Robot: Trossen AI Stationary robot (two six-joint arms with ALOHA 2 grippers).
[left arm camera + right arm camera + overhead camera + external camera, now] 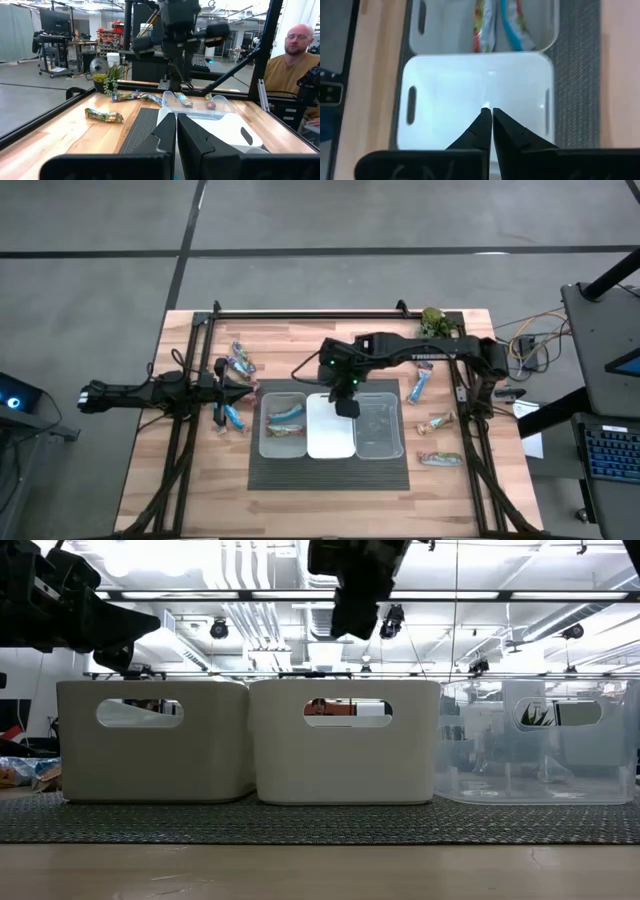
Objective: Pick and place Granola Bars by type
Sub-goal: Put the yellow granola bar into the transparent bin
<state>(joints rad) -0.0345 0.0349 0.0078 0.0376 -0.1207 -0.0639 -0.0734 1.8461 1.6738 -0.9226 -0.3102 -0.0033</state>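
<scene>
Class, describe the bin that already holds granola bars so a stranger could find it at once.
Start at the dark ribbed mat in the middle of the table, where three bins stand in a row. Take the left bin, nearest the left arm. Only it holds wrapped bars; the middle bin and the clear bin look empty.

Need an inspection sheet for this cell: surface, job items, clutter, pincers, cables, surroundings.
Surface: wooden table with a dark ribbed mat under three bins.
Job's things: two granola bars lie in the left bin; the middle bin and the clear bin look empty. Loose bars lie near the left pincer and on the right side.
Clutter: small green plant at the far edge.
Pincers: left pincer shut, empty, beside the left bin; right pincer shut, empty, above the middle bin.
Cables: loose bundle off the right edge.
Surroundings: seated person beyond the table.
</scene>
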